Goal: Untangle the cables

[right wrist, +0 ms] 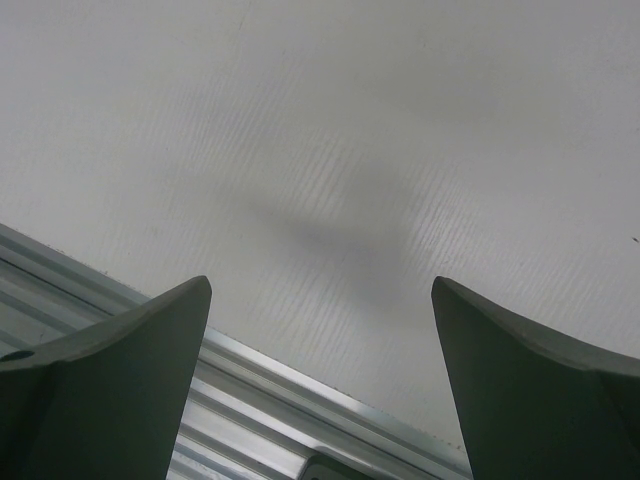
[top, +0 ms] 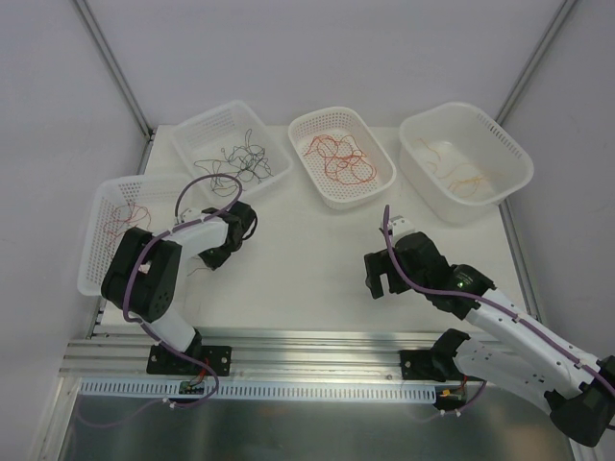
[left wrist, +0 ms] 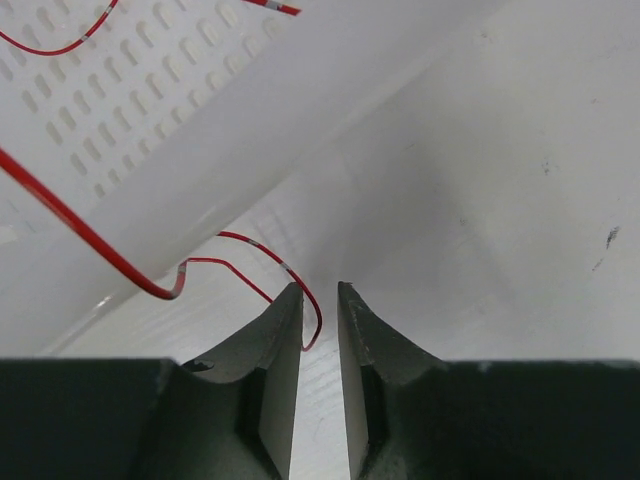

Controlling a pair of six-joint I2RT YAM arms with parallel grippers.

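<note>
The cables lie in four white baskets: red ones (top: 130, 216) in the left basket (top: 93, 240), black ones (top: 240, 156), red-orange ones (top: 338, 158) and pale orange ones (top: 459, 175). One red cable (left wrist: 90, 240) trails out of the left basket's wall (left wrist: 200, 150) onto the table. Its looped end sits between the tips of my left gripper (left wrist: 320, 295), against the left finger (left wrist: 270, 330). The jaws stand a narrow gap apart and do not pinch it. My left gripper (top: 211, 257) is low beside that basket. My right gripper (top: 380, 283) hangs wide open over bare table, holding nothing (right wrist: 320, 290).
Three baskets line the back: one at back left (top: 192, 125), one in the middle (top: 327, 113), and a deeper one at back right (top: 461, 108). An aluminium rail (top: 317, 341) runs along the near table edge, below my right gripper in the wrist view (right wrist: 250, 390).
</note>
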